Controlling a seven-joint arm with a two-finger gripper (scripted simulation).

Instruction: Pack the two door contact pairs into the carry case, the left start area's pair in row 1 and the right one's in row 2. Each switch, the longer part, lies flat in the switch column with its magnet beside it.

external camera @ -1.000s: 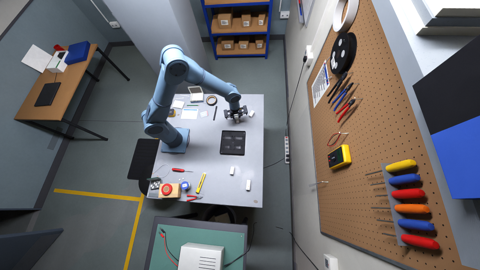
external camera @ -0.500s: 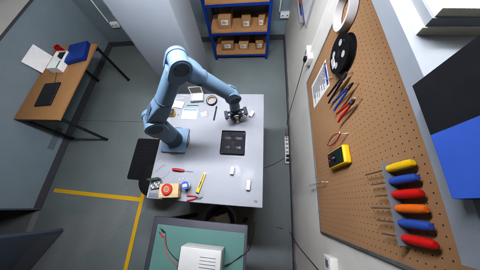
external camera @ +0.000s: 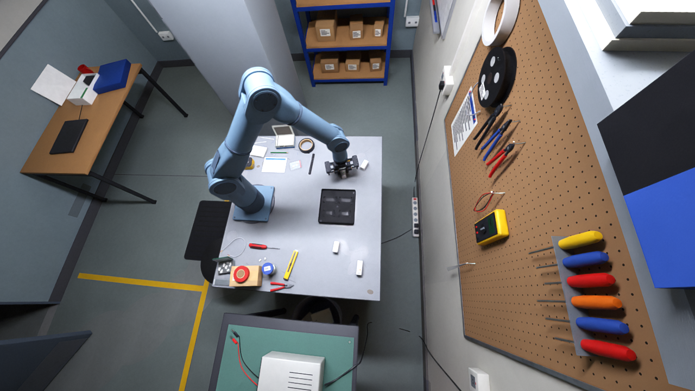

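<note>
A small white magnet (external camera: 364,164) lies on the grey table just right of my gripper (external camera: 343,172), at the table's far right part. The gripper is open and holds nothing. Whether a part lies under it I cannot tell. The black carry case (external camera: 337,206) lies flat in the middle of the table, nearer than the gripper, and its pockets look empty. At the near end a short white magnet (external camera: 336,247) and a longer white switch (external camera: 359,268) lie apart from each other.
A tape roll (external camera: 306,145), a black pen (external camera: 311,164) and papers (external camera: 274,165) lie left of the gripper. A yellow knife (external camera: 290,257), red screwdriver (external camera: 263,246) and red button box (external camera: 245,275) sit at the near left. The arm's base (external camera: 252,204) stands left of the case.
</note>
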